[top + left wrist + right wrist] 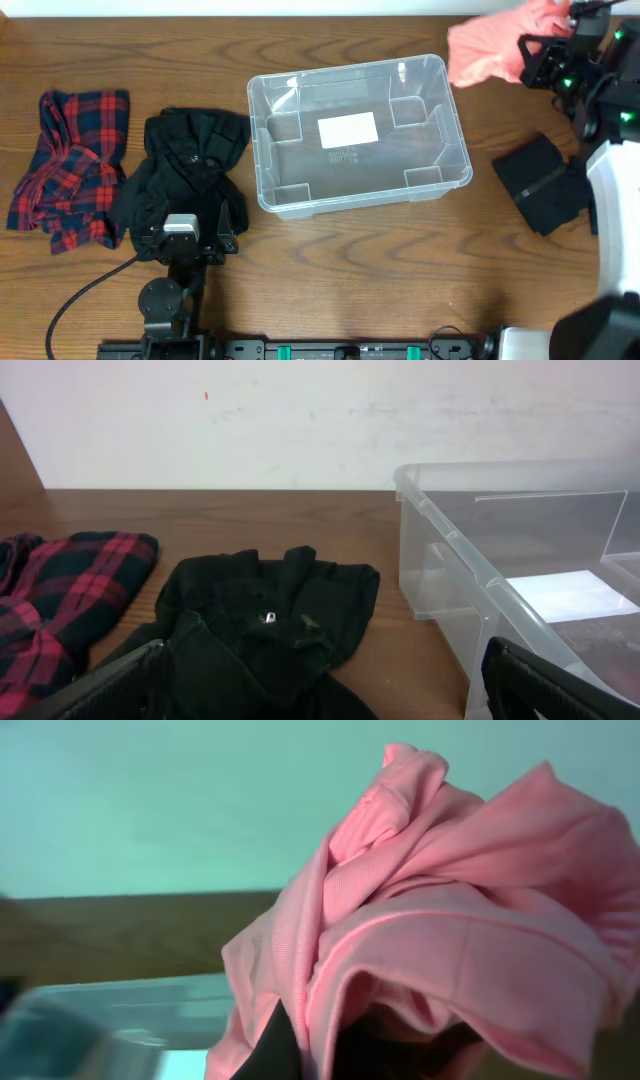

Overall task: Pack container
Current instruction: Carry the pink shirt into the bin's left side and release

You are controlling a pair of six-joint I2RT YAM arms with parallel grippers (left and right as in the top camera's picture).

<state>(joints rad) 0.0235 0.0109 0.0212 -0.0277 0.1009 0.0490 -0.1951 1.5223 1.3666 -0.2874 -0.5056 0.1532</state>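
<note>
The clear plastic container [262, 170] stands in the middle of the table with nothing in it but the white label [347, 129] on its base. My right gripper [533, 52] is raised at the far right, just beyond the container's far right corner, shut on a bunched pink garment [488, 48]. That pink garment [440, 920] fills the right wrist view and hides most of the right gripper [340, 1050]. My left gripper [190, 236] stands open at the near edge of a black garment [190, 160], left of the container. Nothing is gripped between its fingers [545, 680].
A red plaid garment [70, 165] lies crumpled at the far left, beside the black one. A folded black cloth [545, 185] lies right of the container, near the right arm's white base. The container's near left corner [450, 550] is close to my left gripper [330, 695].
</note>
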